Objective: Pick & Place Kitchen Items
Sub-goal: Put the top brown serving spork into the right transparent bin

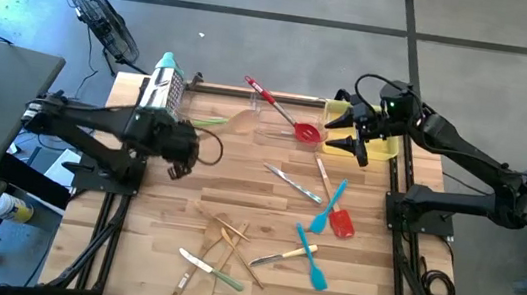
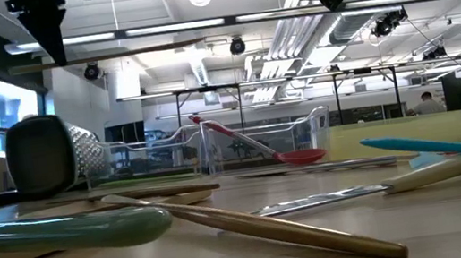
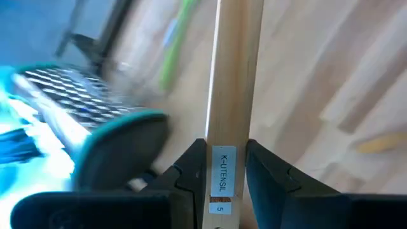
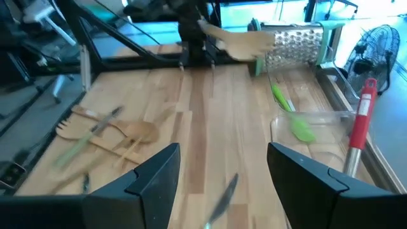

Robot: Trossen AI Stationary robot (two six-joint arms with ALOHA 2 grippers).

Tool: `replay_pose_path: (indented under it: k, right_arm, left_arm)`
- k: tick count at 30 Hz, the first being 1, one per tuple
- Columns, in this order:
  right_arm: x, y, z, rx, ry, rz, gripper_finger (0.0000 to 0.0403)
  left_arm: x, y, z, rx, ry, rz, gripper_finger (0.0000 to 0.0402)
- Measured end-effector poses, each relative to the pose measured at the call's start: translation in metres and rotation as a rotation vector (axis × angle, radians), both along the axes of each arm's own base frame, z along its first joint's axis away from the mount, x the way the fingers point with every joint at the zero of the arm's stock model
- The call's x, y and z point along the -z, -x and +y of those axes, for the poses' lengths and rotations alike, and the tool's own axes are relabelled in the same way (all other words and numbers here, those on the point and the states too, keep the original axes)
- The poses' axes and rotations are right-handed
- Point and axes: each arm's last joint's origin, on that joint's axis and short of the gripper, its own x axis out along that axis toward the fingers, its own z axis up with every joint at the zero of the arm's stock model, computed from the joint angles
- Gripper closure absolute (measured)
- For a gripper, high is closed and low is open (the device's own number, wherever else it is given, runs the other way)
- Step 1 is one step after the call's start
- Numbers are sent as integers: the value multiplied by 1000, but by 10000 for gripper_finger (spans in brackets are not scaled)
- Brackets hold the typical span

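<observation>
Step in hand: carry; the left gripper (image 3: 221,166) has a wooden spoon (image 3: 234,76) lifted off the worktop (image 1: 368,281) and hangs with it over the left side, near the grater (image 1: 164,83)
Left jaws: closed narrow on the spoon's handle, just above its label; the handle runs straight out between them
Spoon: held level in the air; in the high view its bowl (image 1: 245,121) reaches toward the far middle, short of the clear tray (image 1: 280,134); its wide end also shows in the right wrist view (image 4: 241,41)
Right gripper (image 1: 355,139): waits over the yellow tray (image 1: 388,155) at the far right; jaws part open, nothing between them
Already placed: a red spatula (image 1: 283,112) lies propped in the clear tray, handle sticking up over the rim; a green spatula (image 4: 294,117) lies in a second clear tray beside that one
Left to move: blue spatulas (image 1: 327,208) and a red one (image 1: 340,221) right of centre; a knife (image 1: 289,183) in the middle; wooden forks and spoons (image 1: 222,235) with a green-handled knife (image 1: 223,278) at the near edge
Progress: early, as I judge it; most items lie loose on the worktop
Next move: probably swing the spoon on over a far tray, lower until the bowl is inside the rim, then open; the long handle may foul the red spatula, or tip out over the wall
</observation>
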Motion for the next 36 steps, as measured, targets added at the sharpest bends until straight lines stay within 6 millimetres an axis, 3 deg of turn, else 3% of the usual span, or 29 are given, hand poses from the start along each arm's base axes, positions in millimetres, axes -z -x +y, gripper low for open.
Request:
replay_pose_path:
  k: [9,22,30,36]
  right_arm:
    - [-15,-4,4,-206,-152,-160,174]
    - [-15,-4,4,-179,-144,-153,174]
    - [-16,0,-3,-146,-142,-161,174]
    - [-16,2,-7,-125,-139,-166,174]
  left_arm:
    - [-17,-34,52,150,-45,198,324]
    - [-47,-87,136,430,-147,435,324]
    - [-29,-127,186,578,-180,619,324]
    - [-13,-157,208,670,-236,642,324]
